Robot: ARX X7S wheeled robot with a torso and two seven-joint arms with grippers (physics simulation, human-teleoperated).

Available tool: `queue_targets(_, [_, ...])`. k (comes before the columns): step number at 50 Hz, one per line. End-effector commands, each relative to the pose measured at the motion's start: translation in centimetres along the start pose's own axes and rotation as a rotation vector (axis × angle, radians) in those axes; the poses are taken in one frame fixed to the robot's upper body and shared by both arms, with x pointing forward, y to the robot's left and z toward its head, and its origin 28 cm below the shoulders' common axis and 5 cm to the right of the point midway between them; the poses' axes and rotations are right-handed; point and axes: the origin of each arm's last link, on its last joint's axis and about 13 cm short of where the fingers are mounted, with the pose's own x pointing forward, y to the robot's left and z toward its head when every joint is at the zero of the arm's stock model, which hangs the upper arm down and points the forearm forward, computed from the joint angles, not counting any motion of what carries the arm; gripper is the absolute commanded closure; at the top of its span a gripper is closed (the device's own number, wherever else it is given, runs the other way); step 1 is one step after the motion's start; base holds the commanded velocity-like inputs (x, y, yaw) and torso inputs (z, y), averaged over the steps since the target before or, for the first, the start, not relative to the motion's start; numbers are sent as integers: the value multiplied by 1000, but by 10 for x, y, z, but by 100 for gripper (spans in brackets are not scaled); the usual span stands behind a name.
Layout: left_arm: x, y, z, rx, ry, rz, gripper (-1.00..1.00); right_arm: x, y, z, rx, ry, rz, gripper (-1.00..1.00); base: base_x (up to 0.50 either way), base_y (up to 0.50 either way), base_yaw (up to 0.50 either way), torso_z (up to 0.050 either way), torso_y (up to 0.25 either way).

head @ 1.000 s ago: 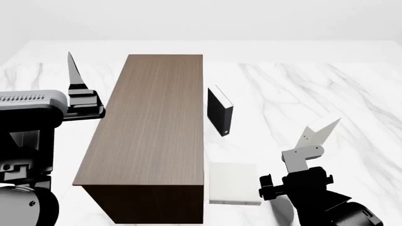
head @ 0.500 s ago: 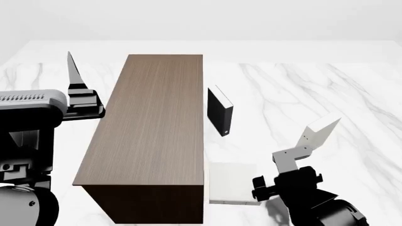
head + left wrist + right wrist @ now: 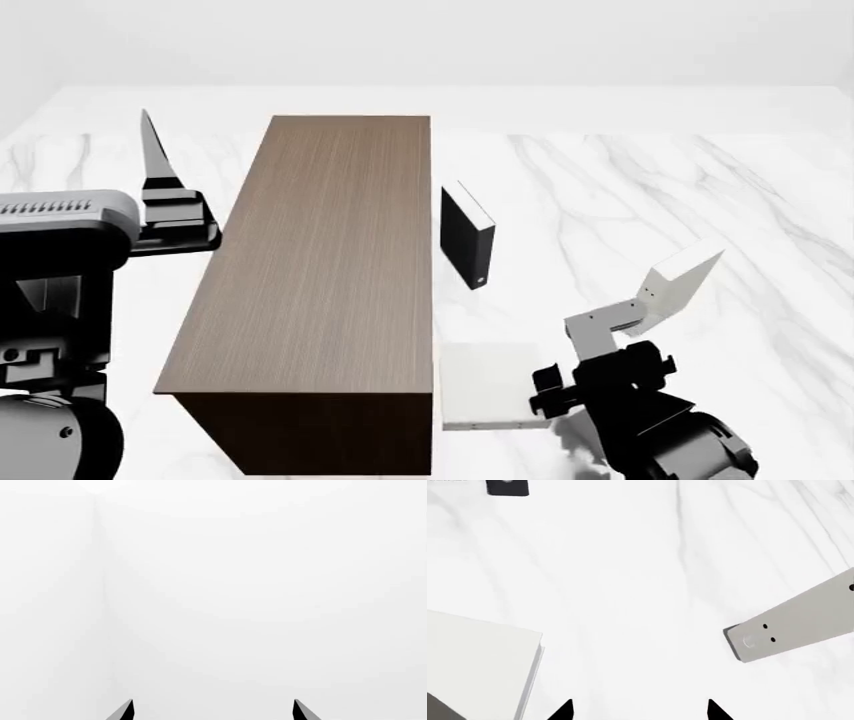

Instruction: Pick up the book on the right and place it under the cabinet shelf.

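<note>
Down at lower right, the right gripper (image 3: 637, 711) hovers with fingers spread over marble beside the book (image 3: 681, 278); the left gripper (image 3: 212, 711) also gapes.

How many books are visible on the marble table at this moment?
3. A black book stands upright beside the cabinet shelf. A thin white book lies flat near the cabinet's front corner. The thicker white book stands tilted to the right. Others could be hidden behind the cabinet.
</note>
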Motion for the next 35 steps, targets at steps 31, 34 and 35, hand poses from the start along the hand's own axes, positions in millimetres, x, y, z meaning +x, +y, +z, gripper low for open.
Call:
queue_targets(31, [0, 1, 0, -2, -1, 3, -100, -6, 29, 4, 4, -10, 180, -100, 0, 0, 1, 0, -2])
queue_targets(34, [0, 1, 0, -2, -1, 3, -100, -4, 30, 6, 6, -12, 180, -100, 0, 0, 0, 0, -3])
queue_targets(35, [0, 1, 0, -2, -1, 3, -100, -4, 30, 6, 6, -13, 180, -100, 0, 0, 0, 0, 0])
